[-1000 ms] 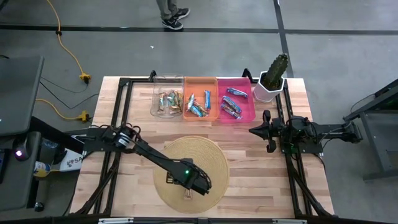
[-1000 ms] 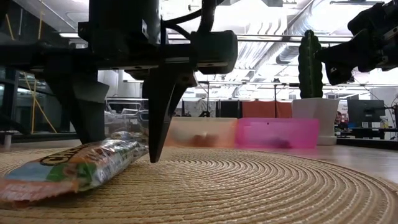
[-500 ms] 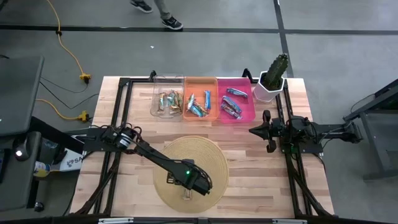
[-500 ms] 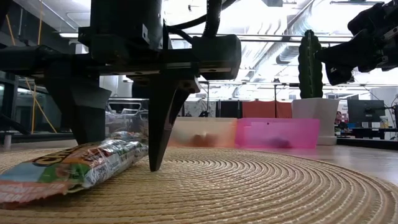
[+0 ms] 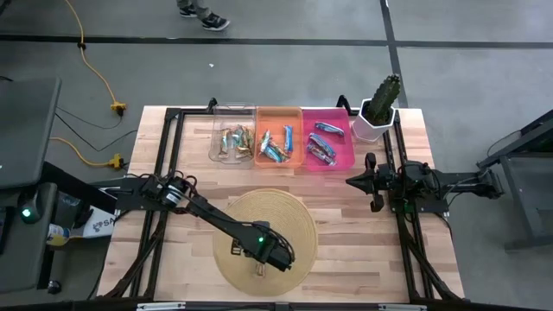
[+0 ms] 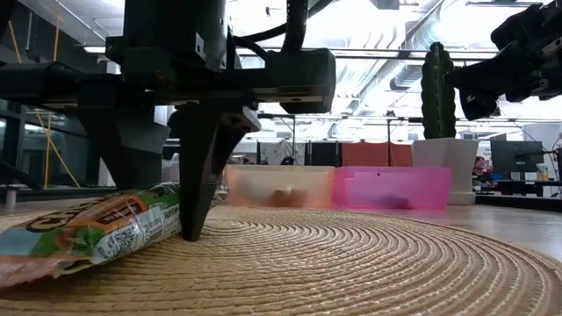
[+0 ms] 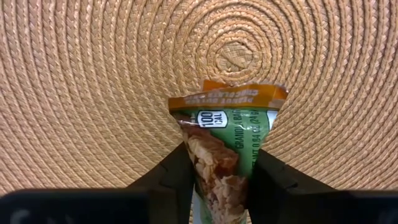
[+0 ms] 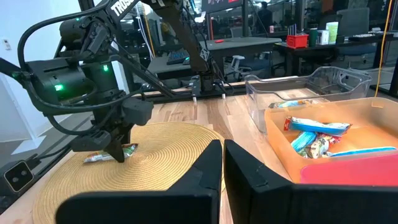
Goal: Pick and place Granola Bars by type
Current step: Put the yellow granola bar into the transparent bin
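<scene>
Your left gripper (image 7: pixel 219 177) pinches one green-and-orange granola bar (image 7: pixel 225 140), marked "100", on the woven mat (image 7: pixel 93 81); your right gripper (image 8: pixel 222 163), pressed shut, waits beside three bins (image 5: pixel 282 138).

Left end effector (image 6: pixel 162 189) low, fingers pinching.

- The granola bar (image 7: pixel 222 155) runs off the left wrist picture's lower edge between the left pincer's fingers (image 7: pixel 171 177); its far end is unseen.
- In the low view the bar (image 6: pixel 83 230) is cut by the left edge.
- Bars in the orange bin (image 5: pixel 278 147) are too small to read from above.
- A person's legs (image 5: pixel 200 12) are cropped above the bench.
</scene>
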Robot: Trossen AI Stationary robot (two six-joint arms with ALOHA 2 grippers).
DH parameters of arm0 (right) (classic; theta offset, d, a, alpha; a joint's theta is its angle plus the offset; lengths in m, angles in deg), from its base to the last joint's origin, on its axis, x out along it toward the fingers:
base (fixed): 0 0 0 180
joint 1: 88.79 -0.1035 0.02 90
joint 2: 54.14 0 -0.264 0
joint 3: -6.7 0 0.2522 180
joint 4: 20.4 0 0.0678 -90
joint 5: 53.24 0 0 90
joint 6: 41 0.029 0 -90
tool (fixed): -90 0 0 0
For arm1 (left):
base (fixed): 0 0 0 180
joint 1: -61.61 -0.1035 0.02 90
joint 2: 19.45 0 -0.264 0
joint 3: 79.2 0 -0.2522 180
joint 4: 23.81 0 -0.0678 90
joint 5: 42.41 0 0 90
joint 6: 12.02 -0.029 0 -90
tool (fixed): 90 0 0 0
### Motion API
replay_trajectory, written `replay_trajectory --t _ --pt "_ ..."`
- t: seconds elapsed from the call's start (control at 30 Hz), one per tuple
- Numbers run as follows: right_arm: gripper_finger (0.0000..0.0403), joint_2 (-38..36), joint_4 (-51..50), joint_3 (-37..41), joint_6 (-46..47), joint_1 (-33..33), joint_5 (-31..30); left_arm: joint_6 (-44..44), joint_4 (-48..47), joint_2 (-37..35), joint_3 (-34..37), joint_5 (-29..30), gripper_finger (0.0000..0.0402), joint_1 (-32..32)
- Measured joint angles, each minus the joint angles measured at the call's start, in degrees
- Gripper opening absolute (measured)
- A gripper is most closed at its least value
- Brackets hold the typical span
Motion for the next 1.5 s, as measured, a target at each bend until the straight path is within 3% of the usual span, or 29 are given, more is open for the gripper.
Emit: replay_trajectory --t 0.97,1.2,1.5 --pt "0.0 0.02 -0.02 0.0 0.02 -0.02 0.0 -5.75 1.73 -2.0 -0.36 -0.69 0.0103 0.02" --pt "0.0 0.04 0.0 0.0 0.02 -0.01 0.02 -7.68 -1.61 -2.06 -5.51 3.55 0.0103 -0.01" --pt "0.0 0.04 0.0 0.0 0.02 0.0 0.0 -17.93 -6.84 -2.15 -19.52 12.81 0.0103 0.0"
